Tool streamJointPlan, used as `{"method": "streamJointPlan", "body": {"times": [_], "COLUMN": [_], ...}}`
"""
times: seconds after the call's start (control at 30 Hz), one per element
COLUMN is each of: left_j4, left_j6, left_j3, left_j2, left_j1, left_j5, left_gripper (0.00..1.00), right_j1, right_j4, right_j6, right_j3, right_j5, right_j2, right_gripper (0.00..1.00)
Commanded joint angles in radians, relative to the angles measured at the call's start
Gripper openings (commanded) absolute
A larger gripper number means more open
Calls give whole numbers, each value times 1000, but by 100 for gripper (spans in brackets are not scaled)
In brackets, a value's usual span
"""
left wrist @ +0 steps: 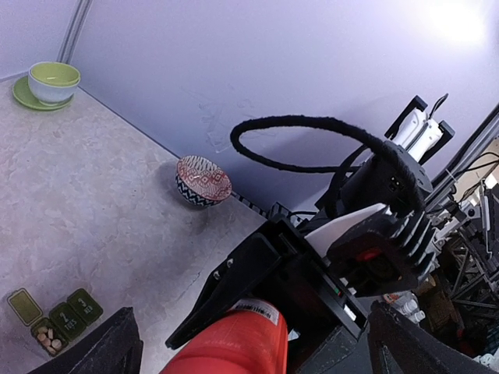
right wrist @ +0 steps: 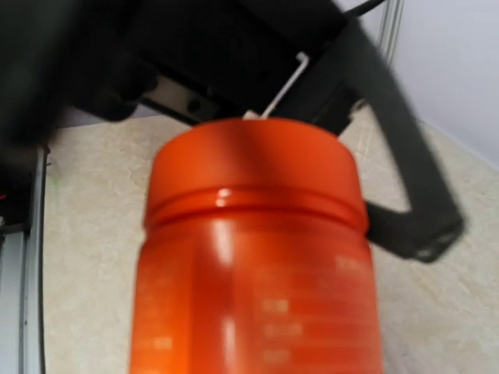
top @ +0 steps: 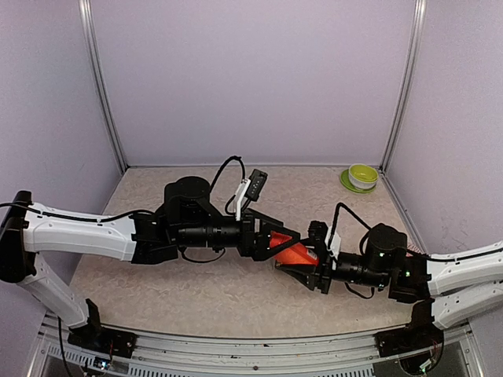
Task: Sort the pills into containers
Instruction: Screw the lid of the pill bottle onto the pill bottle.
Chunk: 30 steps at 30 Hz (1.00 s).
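We see the beige stone-patterned table (top: 196, 290) under both white-and-black arms, which meet just past its middle toward 4 o'clock in the top view. The left gripper (top: 289, 236) points toward 3 o'clock with its jaws spread wide, one on each side of the cap end of the red-orange cylindrical plastic bottle (top: 292, 251); we cannot tell whether either jaw touches it. The right gripper (top: 305, 269) reaches in from 4 o'clock, partly closed and clamped on that tilted bottle. A red-and-white patterned bowl (left wrist: 203, 181) sits by the wall. A lime-green cup on a green saucer (top: 362, 176) stands in the 2 o'clock corner. In the left wrist view, at 8 o'clock, lies the strip of three small dark-green square boxes (left wrist: 69, 319), its nearest lid open on pale pills (left wrist: 48, 337).
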Motion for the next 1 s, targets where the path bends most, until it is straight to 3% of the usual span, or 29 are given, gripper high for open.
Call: {"method": "streamJointPlan", "body": {"times": [0.0, 0.43, 0.83, 0.97], "left_j4": [-71, -152, -120, -111], "left_j6": [-19, -24, -39, -39], "left_j3": [5, 29, 32, 32], "left_j2": [-33, -55, -19, -16], "left_j1": [21, 31, 36, 38], "left_j5": [18, 78, 161, 166], "left_gripper": [98, 85, 70, 70], "right_j1": [2, 3, 3, 3], "right_j4": [-49, -194, -197, -199], "right_j6": [-46, -142, -138, -138], "right_j3": [-9, -6, -14, -15], "right_j5": [12, 43, 44, 39], "right_j2": [-98, -192, -207, -197], "right_gripper": [16, 16, 16, 16]}}
